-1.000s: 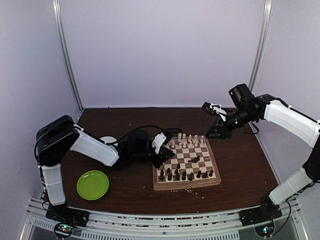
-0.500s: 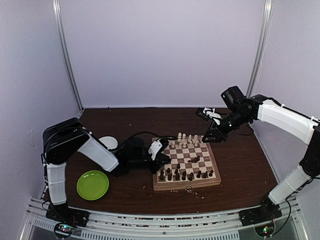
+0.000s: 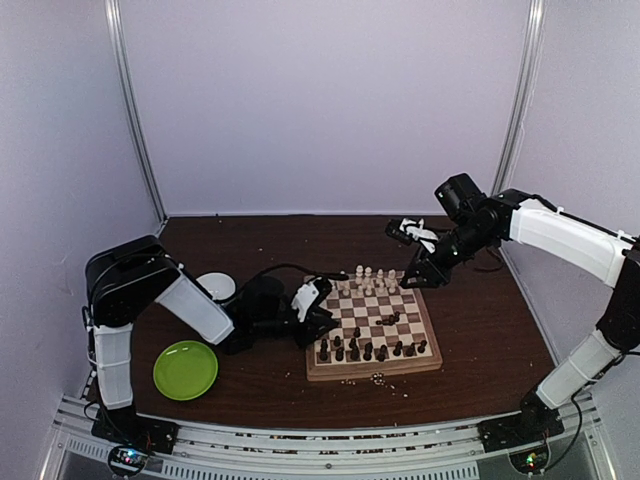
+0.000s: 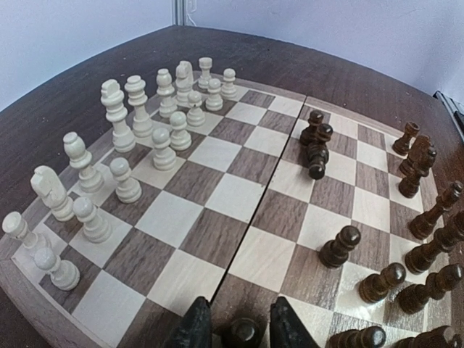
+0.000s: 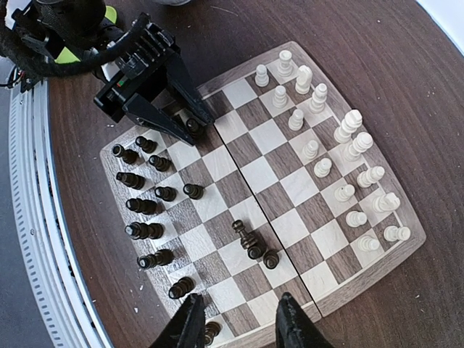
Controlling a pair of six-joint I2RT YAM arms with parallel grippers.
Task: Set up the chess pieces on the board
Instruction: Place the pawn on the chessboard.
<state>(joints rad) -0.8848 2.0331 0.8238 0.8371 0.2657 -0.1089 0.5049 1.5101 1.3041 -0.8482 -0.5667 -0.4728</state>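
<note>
The board [image 3: 350, 368] lies mid-table, pale chess pieces [image 3: 370, 280] along its far rows and dark ones [image 3: 365, 350] along its near rows. Three dark pieces [image 4: 315, 148] cluster mid-board, one lying on its side. My left gripper [image 3: 318, 310] sits low at the board's left edge, open, its fingertips just clear on either side of a standing dark pawn [image 4: 243, 332]. The right wrist view shows that pawn [image 5: 192, 125] between the left fingers [image 5: 167, 116]. My right gripper [image 5: 239, 322] hangs open and empty above the board's far right corner [image 3: 415, 275].
A green plate [image 3: 185, 368] lies at the near left and a white bowl [image 3: 215, 288] stands behind the left arm. Pale crumbs [image 3: 380, 378] are scattered in front of the board. Enclosure walls stand on three sides.
The left jaws have parted slightly off the dark pawn, which now stands on the board's left edge. The right arm has moved left, closer to the board's far right corner.
</note>
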